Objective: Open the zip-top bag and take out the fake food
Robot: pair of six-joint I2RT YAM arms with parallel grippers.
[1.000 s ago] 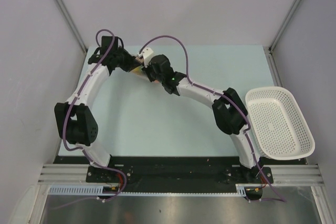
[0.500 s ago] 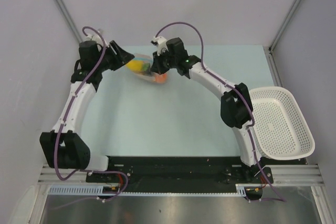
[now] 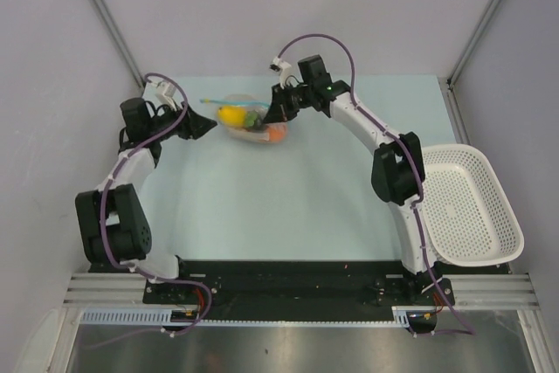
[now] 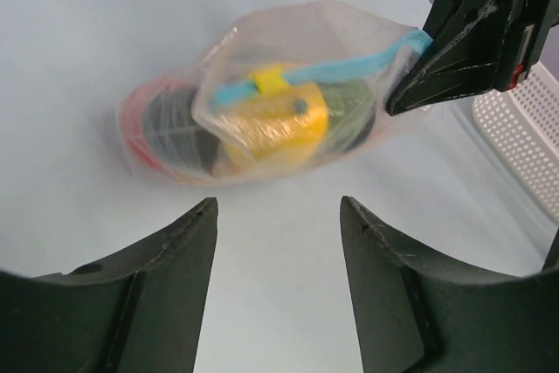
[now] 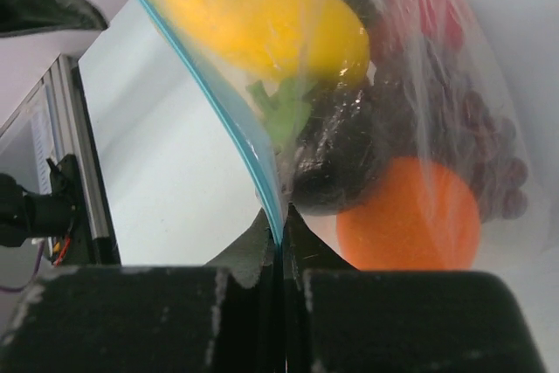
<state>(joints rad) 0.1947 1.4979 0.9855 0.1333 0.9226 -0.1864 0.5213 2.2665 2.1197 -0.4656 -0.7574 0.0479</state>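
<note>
The zip-top bag point(image 3: 251, 124) hangs above the table at the back centre. It is a clear crinkly pouch with a teal zip strip point(image 4: 349, 65). Inside it is the fake food: a yellow oblong point(image 5: 262, 19), an orange ball point(image 5: 406, 216), a red piece point(image 5: 428, 6) and dark pieces point(image 5: 341, 159). My right gripper point(image 5: 281, 216) is shut on the zip strip at the bag's right end point(image 3: 278, 112). My left gripper point(image 4: 278, 209) stands open a little left of the bag point(image 3: 208, 126), holding nothing.
A white perforated basket point(image 3: 465, 204) sits at the table's right edge, to the right of the right arm's elbow. Grey walls enclose the table at the back and on both sides. The left arm folds along the left side.
My left gripper has opened, let go of the bag and drawn back to the left. My right gripper has stayed shut on the zip strip and shifted right with the bag.
</note>
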